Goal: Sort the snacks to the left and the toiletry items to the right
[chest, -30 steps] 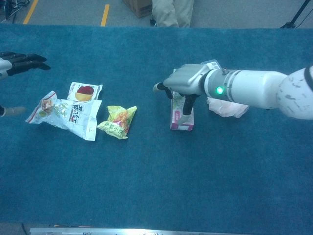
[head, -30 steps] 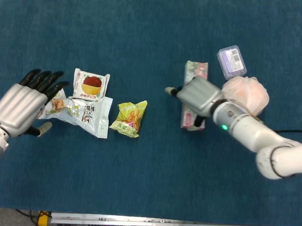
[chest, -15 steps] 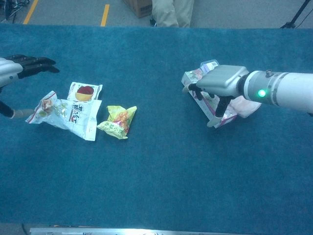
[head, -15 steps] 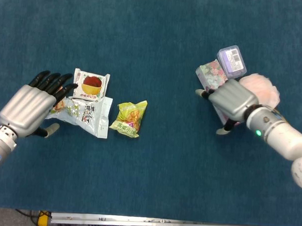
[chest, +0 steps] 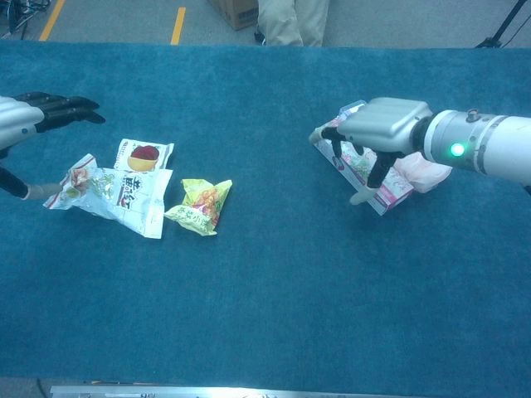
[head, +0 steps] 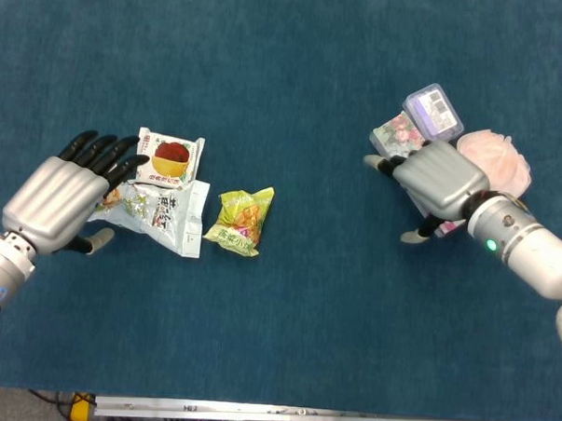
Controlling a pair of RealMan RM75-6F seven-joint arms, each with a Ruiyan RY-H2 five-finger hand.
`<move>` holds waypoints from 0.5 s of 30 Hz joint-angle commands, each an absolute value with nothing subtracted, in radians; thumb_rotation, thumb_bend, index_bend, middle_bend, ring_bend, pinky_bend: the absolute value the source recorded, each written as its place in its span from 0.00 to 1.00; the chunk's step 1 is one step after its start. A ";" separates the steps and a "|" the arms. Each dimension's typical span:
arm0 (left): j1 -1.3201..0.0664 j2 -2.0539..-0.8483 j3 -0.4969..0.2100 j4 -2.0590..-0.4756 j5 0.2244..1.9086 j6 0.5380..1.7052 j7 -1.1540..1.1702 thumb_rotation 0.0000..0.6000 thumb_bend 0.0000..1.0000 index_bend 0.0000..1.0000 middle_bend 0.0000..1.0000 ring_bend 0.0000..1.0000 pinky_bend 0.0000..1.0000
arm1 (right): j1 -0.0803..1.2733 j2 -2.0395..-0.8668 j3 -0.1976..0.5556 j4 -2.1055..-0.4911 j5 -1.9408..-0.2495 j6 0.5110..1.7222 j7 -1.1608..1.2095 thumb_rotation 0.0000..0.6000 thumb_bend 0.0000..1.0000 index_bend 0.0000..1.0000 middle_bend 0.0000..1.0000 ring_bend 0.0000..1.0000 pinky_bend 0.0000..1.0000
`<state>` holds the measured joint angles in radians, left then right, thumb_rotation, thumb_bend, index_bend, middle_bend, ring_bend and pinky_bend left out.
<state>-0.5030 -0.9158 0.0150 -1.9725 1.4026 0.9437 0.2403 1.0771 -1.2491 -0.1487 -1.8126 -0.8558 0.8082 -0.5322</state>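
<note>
The floral tissue pack (head: 397, 135) is found under the open right hand (head: 433, 183), whose fingers are spread over its length, and it is seen in the chest view (chest: 390, 192) tilted and resting against the other toiletry items; a second ago the same pack was lying near the middle of the table, aligned front to back, so it has been moved to the right and turned; half a second ago it was already close to its present place, so the transfer is judged nearly complete. The small purple-lidded box (head: 433, 112) and the pink mesh bath sponge (head: 495, 156) are noted just beside the pack, the box touching its far end; the toiletry group is thus gathered on the right. On the left, the red-printed snack packet (head: 170, 157), the silver-white snack bag (head: 160, 211) and the yellow-green snack bag (head: 240, 220) are found lying close together; none has been displaced over the last second. The left hand (head: 62, 193) is held above the table just beside the silver-white bag with fingers extended and apart, nothing being held; it has been advanced slightly toward the snacks. Lifting the open right hand away from the pack is judged the remaining step; the yellow-green bag may yet be nudged further left.
</note>
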 commanded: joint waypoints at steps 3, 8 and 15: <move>-0.488 -0.909 0.010 -1.961 1.397 0.974 0.226 1.00 0.27 0.08 0.00 0.00 0.01 | 0.999 -1.205 -0.094 -1.847 -0.979 0.899 -0.430 0.69 0.00 0.09 0.34 0.36 0.36; -0.453 -0.912 0.001 -1.928 1.400 1.045 0.191 1.00 0.27 0.08 0.00 0.00 0.01 | 0.917 -1.133 -0.078 -1.876 -1.042 0.998 -0.367 0.79 0.00 0.09 0.34 0.35 0.36; -0.382 -0.930 -0.001 -1.865 1.411 1.161 0.136 1.00 0.27 0.08 0.00 0.00 0.01 | 0.795 -1.043 -0.093 -1.896 -1.067 1.117 -0.355 1.00 0.00 0.09 0.34 0.35 0.36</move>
<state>-0.4037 -0.9202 0.0009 -1.8876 1.4068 1.1323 0.1523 0.8287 -1.0701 -0.0863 -1.8887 -1.0570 1.0868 -0.3586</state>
